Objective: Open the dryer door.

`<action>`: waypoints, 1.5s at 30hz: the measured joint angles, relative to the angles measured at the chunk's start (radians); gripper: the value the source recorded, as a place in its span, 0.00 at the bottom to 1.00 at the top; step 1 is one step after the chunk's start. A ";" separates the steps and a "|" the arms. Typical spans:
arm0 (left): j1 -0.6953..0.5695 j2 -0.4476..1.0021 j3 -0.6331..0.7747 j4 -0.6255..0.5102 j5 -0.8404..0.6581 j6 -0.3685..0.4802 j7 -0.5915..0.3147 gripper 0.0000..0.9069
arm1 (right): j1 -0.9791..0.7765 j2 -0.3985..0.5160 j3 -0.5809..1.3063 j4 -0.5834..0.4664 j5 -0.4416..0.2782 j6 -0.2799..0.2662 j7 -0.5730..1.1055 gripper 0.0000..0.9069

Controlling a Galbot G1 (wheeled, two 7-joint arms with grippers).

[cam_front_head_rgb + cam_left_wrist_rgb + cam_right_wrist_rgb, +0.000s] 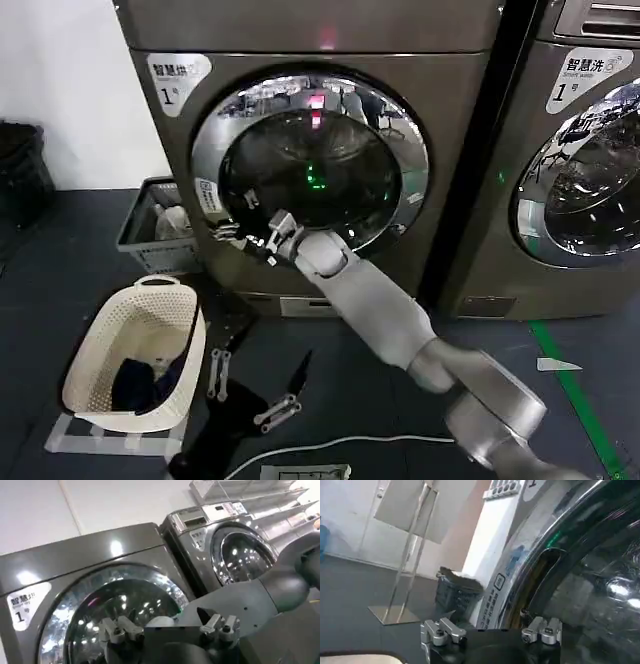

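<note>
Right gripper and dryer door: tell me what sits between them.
Nothing. In the head view the right gripper is up against the lower left chrome ring of the dryer door; in the right wrist view the ring looms right ahead.

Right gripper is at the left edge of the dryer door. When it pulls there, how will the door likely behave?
The dryer door looks rigid: a wide chrome ring around domed glass, so it should swing as one piece, not flex. The polished chrome may be slippery under the right gripper. The size and glass suggest some weight, so expect resistance at first.
</note>
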State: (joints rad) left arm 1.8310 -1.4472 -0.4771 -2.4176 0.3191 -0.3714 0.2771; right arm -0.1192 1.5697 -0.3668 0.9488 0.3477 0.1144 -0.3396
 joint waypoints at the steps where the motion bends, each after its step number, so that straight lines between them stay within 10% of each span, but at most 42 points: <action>1: 0.000 0.000 0.000 0.000 0.000 0.000 0.000 1.00 | 0.002 0.001 0.000 -0.004 0.000 0.004 -0.007 1.00; 24: -0.015 0.012 -0.028 0.008 -0.064 0.016 0.006 1.00 | -0.017 -0.056 -0.024 0.070 0.106 0.039 -0.156 1.00; 45: -0.076 0.079 -0.443 0.000 -0.364 0.075 0.027 1.00 | -0.082 -0.173 -0.061 0.278 0.222 0.053 -0.241 1.00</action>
State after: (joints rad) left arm 1.7550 -1.3682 -0.9204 -2.4173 -0.0448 -0.2968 0.3042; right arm -0.2013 1.3971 -0.4276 1.2267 0.5702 0.1678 -0.5806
